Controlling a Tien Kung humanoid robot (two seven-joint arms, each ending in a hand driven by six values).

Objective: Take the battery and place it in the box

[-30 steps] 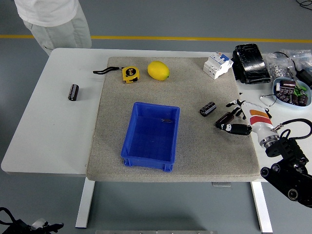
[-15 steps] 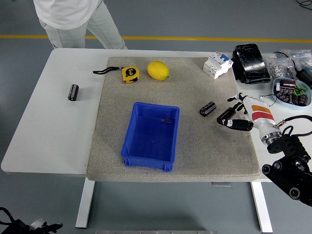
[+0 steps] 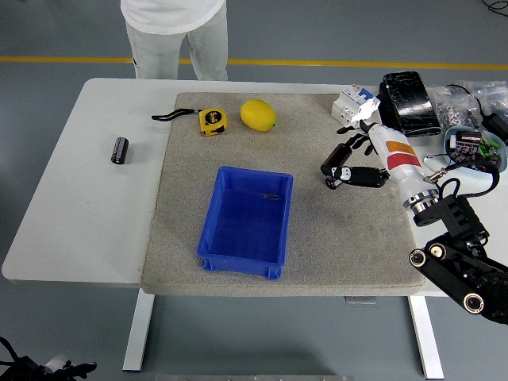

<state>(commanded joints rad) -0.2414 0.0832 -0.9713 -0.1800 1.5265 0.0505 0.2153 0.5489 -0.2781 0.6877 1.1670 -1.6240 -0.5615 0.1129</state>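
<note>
The right hand (image 3: 349, 163) grasped a battery (image 3: 336, 161) in its fingers (image 3: 355, 175), near the blue box (image 3: 243, 258) toward the table's (image 3: 71, 198) right edge.

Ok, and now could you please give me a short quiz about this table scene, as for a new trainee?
1. True or false: the blue box stands on the bare white table, off the grey mat.
2. Which thing lies on the bare table, left of the mat? A) yellow tape measure B) black battery C) lemon
3. Which of the robot's hands reaches in over the mat?

Key: 1. False, the box stands on the mat. 2. B. 3. The right hand; the left one is away from the mat.
</note>
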